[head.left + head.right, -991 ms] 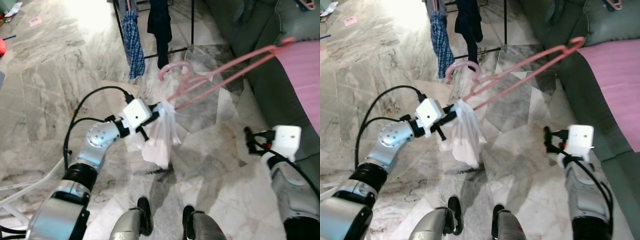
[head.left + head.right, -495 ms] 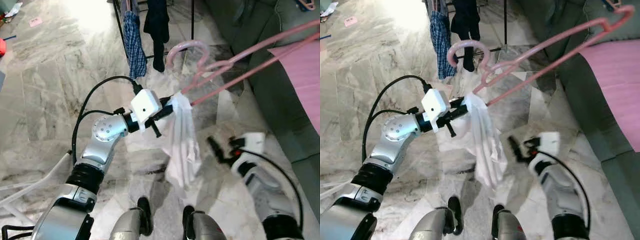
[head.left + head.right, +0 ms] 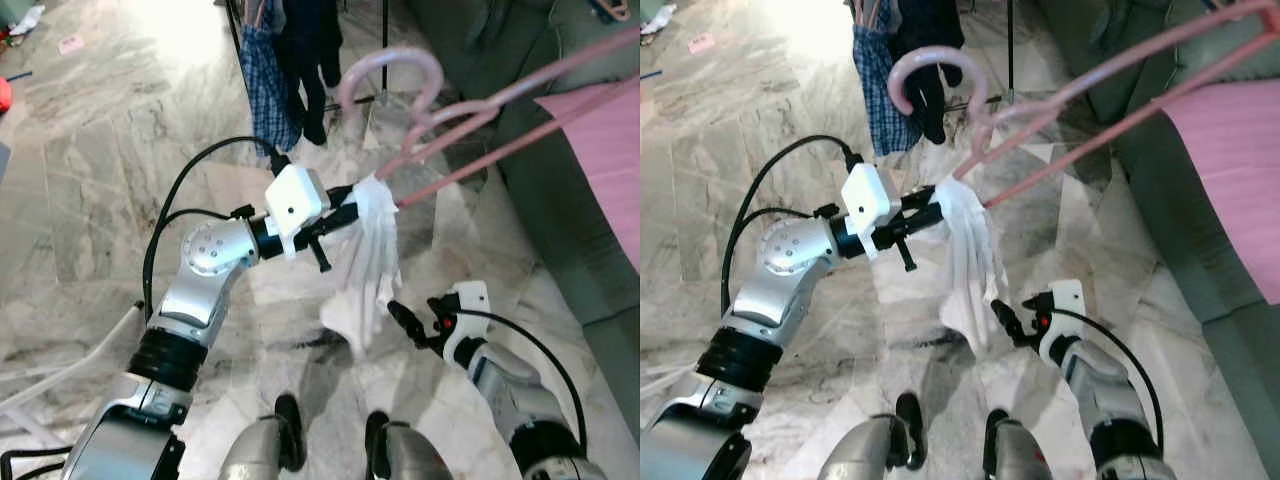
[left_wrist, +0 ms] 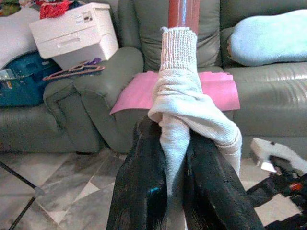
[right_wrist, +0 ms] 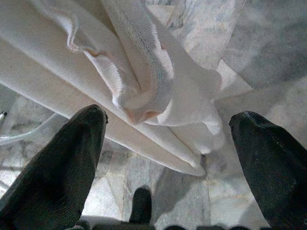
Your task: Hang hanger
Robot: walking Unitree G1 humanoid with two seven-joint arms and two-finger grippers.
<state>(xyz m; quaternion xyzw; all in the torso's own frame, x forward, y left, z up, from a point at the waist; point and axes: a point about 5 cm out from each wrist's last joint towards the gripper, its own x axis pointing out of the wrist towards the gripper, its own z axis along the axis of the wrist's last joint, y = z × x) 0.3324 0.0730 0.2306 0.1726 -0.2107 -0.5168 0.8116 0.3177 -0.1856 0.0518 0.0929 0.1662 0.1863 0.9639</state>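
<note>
I see a glossy pink plastic hanger [image 3: 470, 110] and soft ribbed white cloth [image 3: 368, 262]. The marble floor [image 3: 90, 190] looks polished; the sofa [image 4: 268, 96] looks like leather.

Grey-veined marble floor [image 3: 90, 190]. Black clothes rack [image 3: 385, 50] at far end of floor, blue checked garment [image 3: 268, 85] and dark garment [image 3: 318, 50] hanging from it. Green sofa [image 3: 560, 150] along floor's right edge, pink cloth [image 3: 605, 140] on its seat. On sofa in left wrist view: white box [image 4: 76, 33], blue bag [image 4: 21, 79], pale blue cushion [image 4: 268, 40].
</note>
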